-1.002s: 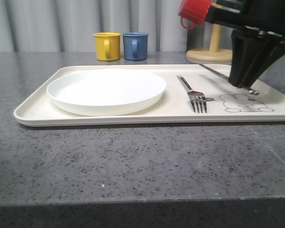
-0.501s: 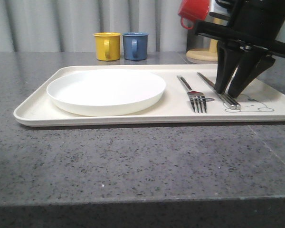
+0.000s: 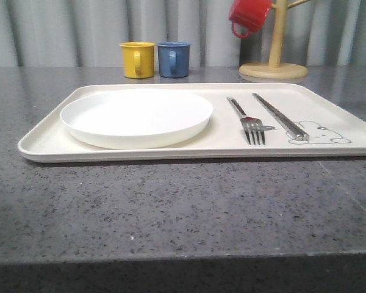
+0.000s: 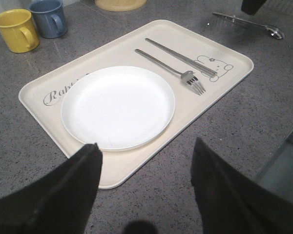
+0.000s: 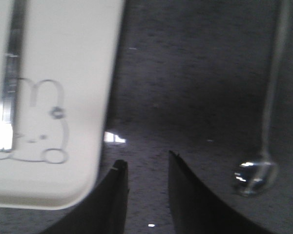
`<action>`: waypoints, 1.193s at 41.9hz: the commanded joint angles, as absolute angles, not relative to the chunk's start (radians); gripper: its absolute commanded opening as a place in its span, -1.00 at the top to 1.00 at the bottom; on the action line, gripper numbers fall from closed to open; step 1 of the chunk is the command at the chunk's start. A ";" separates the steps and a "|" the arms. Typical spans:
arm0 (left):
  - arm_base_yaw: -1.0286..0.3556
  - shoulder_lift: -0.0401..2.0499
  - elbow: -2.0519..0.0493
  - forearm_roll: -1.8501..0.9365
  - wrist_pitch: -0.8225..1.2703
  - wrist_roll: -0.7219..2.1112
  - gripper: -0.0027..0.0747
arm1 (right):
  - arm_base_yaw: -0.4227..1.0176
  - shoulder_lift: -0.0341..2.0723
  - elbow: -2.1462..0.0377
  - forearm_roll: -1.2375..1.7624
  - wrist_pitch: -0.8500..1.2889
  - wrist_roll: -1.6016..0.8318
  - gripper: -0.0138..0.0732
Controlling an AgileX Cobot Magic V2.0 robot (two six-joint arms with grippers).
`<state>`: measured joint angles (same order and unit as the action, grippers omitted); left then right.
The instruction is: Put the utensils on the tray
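1. Two claws are on my screens. My right claw hangs over bare counter with its jaws a narrow gap apart and nothing between them, just off the tray's rounded corner.
2. My left claw is spread wide and empty, hovering above the near edge of the tray.
3. Beside my right claw, out on the counter, lies the spoon, bowl toward the claw, clear of the tray. From the left wrist camera I see that spoon lying beyond the tray's far corner.
4. On the tray the chopsticks lie side by side, their tips touching the rabbit drawing. The fork lies just beside them, tines toward me.
5. Further along the tray sits the round white plate, near the "Rabbit" script.
6. Behind the tray stand the yellow mug and the blue mug, side by side; I cannot tell whether they touch. The red mug hangs on the wooden mug stand.
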<state>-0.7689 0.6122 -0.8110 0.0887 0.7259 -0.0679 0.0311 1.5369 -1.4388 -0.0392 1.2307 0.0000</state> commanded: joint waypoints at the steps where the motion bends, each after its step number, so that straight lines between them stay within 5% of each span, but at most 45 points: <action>1: -0.776 0.615 -0.837 0.086 0.649 -0.079 -0.12 | -0.049 1.507 -1.466 -0.088 1.266 -0.037 0.11; 13: -0.776 0.615 -0.837 0.086 0.649 -0.079 -0.12 | -0.183 1.605 -1.466 -0.089 1.262 -0.091 0.11; 32: -0.776 0.615 -0.837 0.086 0.649 -0.079 -0.12 | -0.189 1.730 -1.467 -0.084 1.122 -0.108 0.13; 50: -0.776 0.615 -0.837 0.086 0.649 -0.079 -0.12 | -0.189 1.736 -1.467 -0.080 1.114 -0.108 0.67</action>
